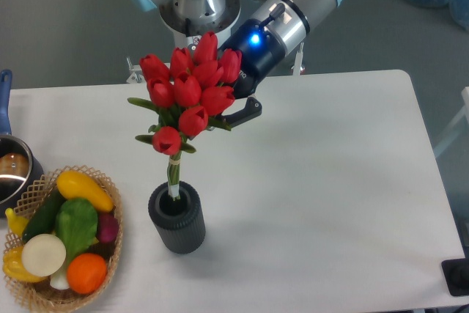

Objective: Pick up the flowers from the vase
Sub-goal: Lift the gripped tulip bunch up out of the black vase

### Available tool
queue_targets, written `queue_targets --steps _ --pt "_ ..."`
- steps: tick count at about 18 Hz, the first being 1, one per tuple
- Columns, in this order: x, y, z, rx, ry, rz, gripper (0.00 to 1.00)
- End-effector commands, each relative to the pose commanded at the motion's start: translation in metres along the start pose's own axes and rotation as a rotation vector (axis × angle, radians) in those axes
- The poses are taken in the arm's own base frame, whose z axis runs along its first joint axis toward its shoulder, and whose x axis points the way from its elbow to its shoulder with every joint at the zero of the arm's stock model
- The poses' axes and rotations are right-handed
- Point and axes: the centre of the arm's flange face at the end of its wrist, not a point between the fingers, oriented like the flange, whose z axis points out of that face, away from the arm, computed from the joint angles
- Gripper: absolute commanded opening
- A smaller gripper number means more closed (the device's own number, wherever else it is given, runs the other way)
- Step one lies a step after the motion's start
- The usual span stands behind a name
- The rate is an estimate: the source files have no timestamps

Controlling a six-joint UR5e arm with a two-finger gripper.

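The flowers, a bunch of red tulips with green leaves, are held upright with their tied green stems just above the mouth of the vase. The vase is dark grey and ribbed and sits at the front left of the white table. My gripper comes down from the upper right, right behind and beside the blooms. One black finger shows at the bunch's right edge, its tip at the leaves. The other finger is hidden behind the tulips, but the jaws hold the bunch.
A wicker basket with colourful fruit and vegetables sits at the front left, next to the vase. A metal pot with a blue handle is at the left edge. The arm's base stands at the table's far edge.
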Motion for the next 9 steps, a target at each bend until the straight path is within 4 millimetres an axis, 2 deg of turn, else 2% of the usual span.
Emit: queue_targets --steps 9 --pt "-0.019 -0.016 -0.028 -0.041 -0.094 0.098 0.46"
